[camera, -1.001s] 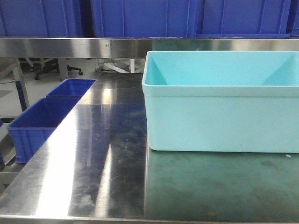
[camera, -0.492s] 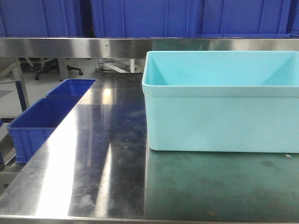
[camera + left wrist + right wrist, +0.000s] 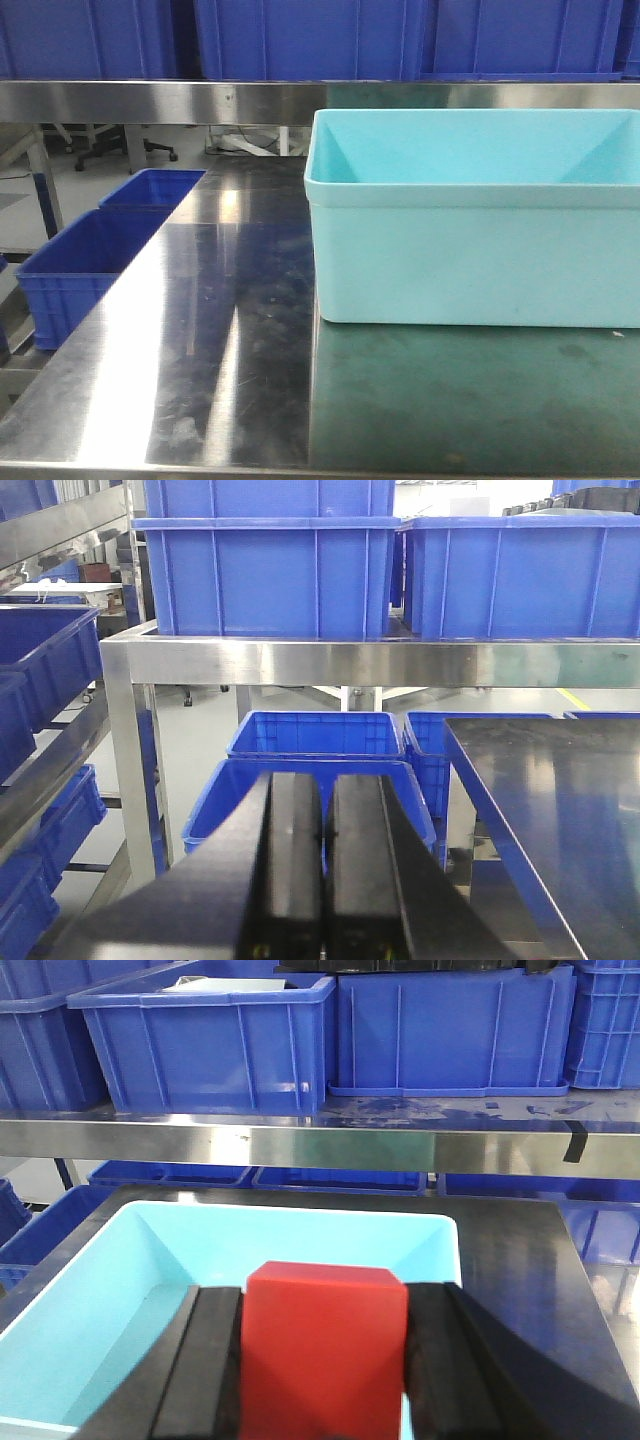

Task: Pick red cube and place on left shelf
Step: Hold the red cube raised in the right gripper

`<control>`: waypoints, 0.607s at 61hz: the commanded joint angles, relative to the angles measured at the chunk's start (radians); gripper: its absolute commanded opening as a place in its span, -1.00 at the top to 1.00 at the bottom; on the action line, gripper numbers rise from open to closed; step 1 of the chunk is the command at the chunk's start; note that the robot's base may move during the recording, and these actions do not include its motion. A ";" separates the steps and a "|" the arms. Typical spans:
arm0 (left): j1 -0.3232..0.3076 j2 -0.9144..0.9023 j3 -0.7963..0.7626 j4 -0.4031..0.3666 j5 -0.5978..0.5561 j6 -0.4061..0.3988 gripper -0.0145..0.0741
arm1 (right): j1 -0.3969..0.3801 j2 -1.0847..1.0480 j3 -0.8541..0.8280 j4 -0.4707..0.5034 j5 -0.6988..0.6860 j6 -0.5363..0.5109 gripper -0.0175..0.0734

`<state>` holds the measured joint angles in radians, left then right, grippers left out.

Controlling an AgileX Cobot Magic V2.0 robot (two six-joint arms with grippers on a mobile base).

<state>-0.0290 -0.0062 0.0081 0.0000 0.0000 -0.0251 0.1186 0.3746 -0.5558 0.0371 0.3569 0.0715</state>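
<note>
At the far left, the left end effector (image 3: pixel 323 785) is seen from its wrist camera with its two black fingers (image 3: pixel 295 860) pressed together, so that only a thin seam is left between them. Beyond it, low blue crates (image 3: pixel 310 742) are stacked beside the left edge of the bench (image 3: pixel 560 810). Above these, the brushed-steel front rail of the left shelf (image 3: pixel 350 663) is carried across the view, and large shelf crates (image 3: pixel 265 575) of dark blue plastic are lined up on it.

Further right, in the front view, a turquoise bin (image 3: pixel 470 260) is set on the right half of the bench, close under the shelf rail; the steel surface left of it is marked only by reflections.

At the right, the red cube (image 3: pixel 325 1345) is pinched by the right end effector (image 3: pixel 325 1305). The cube is held squarely between the two black fingers (image 3: pixel 215 1345), one against its left face and one against its right face. Its top face is left uncovered and is raised a little above the finger ends. The cube is held in the air short of the turquoise bin, whose pale floor is seen below and to its left. The shelf rail and its crates lie well apart from the cube, beyond the far wall of the bin.
</note>
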 commanded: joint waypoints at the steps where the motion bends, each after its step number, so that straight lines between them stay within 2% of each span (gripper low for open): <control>1: -0.002 -0.017 0.025 0.000 -0.089 0.000 0.44 | -0.002 0.007 -0.028 -0.010 -0.090 -0.007 0.49; 37: -0.002 -0.017 0.025 0.000 -0.089 0.000 0.44 | -0.002 0.007 -0.028 -0.010 -0.090 -0.007 0.49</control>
<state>-0.0290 -0.0062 0.0081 0.0000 0.0000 -0.0251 0.1186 0.3746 -0.5558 0.0371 0.3569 0.0715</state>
